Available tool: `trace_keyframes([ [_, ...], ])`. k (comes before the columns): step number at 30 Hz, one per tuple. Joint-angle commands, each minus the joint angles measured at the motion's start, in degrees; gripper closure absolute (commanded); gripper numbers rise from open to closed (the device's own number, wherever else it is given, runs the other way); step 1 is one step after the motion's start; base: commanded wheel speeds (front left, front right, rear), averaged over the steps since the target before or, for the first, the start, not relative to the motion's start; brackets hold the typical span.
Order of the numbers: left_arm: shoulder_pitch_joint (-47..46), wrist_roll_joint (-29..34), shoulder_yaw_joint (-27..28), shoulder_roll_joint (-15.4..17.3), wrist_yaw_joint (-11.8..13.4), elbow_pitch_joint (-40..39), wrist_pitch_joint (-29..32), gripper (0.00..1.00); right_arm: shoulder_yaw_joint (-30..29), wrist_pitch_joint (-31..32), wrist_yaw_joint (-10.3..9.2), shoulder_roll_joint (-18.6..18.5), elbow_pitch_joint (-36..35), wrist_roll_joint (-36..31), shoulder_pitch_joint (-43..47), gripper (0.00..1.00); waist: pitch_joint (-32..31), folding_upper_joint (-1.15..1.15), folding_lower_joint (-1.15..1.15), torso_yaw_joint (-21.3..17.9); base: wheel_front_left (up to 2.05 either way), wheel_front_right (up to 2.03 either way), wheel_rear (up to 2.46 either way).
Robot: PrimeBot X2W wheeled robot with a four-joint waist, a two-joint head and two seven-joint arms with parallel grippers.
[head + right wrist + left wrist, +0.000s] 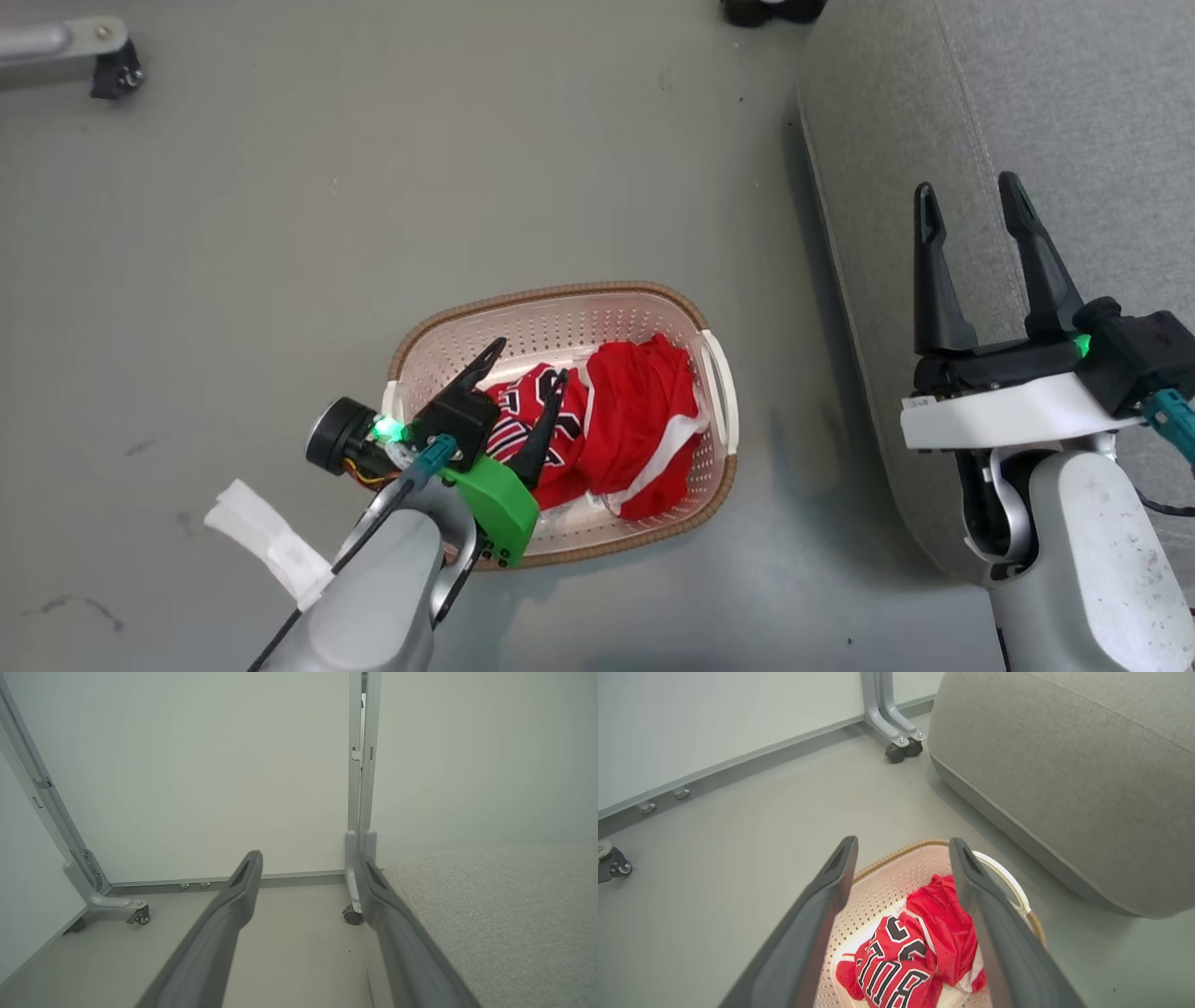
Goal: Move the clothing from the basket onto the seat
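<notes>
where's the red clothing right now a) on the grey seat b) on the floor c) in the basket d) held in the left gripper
C: the jersey and the shorts both lie bunched inside the basket, and the left gripper is open over them, closed on nothing.

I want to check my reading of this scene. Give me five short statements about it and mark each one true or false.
1. Both red garments, the jersey and the shorts, lie inside the basket. True.
2. The left gripper is shut on the jersey. False: its fingers stand open over the jersey.
3. The right gripper is open and holds nothing. True.
4. The basket stands on the seat. False: it stands on the floor beside the seat.
5. The shorts lie on the basket's side nearer the seat. True.
</notes>
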Motion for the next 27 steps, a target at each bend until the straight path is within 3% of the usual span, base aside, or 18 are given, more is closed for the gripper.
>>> trace_keyframes([
  [1,-2.6,0.2,-1.2,0.4,0.1,2.1,0.5,0.00,0.1,-0.5,0.00,0.0,-0.4,0.8,-1.4,0.00,7.3,0.00,0.00,-4.3,0.00,0.00,0.00],
  [11,-14.4,5.4,-11.6,2.1,0.1,16.6,6.0,0.00,1.7,-1.8,0.00,0.0,-0.1,3.2,-4.7,0.00,16.6,0.00,0.00,-7.9,0.00,0.00,0.00],
  [27,-26.5,9.8,-15.9,4.5,1.5,31.5,15.8,0.00,4.1,-2.1,0.00,0.0,-1.0,6.9,-7.6,0.00,24.9,0.00,0.00,-10.7,0.00,0.00,0.00],
])
